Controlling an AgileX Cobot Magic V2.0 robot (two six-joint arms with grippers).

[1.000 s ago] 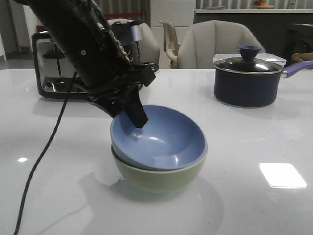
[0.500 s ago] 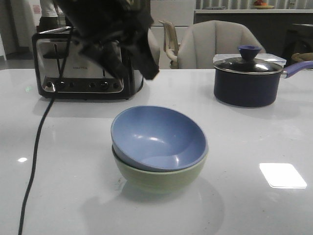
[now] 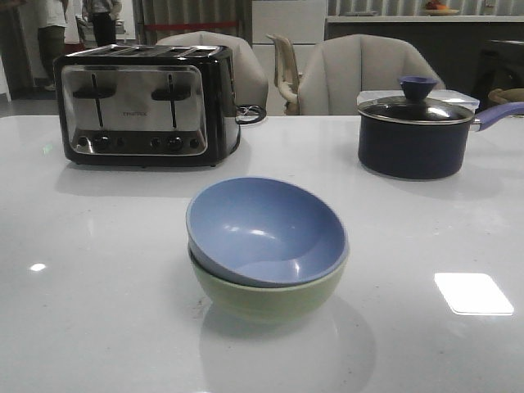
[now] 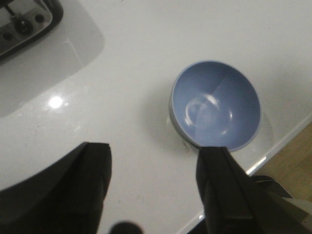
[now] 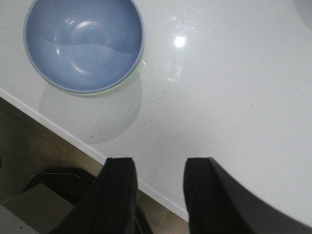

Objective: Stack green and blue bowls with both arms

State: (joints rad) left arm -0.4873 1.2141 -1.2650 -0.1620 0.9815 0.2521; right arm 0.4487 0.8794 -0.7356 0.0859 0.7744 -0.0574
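Bowls are nested now: the blue bowl (image 3: 264,229) sits tilted inside the green bowl (image 3: 266,296), in front of the toaster (image 3: 146,102) and well apart from it. You hold the left gripper (image 4: 153,187) and right gripper (image 5: 158,195) above the table (image 3: 98,270), fingers spread on both, pinching nothing. Judging the stack done, you should keep both arms high and clear of the rims. Glossy, round and deep, the blue bowl leans toward the saucepan (image 3: 413,135) side; a nudge could rock it.
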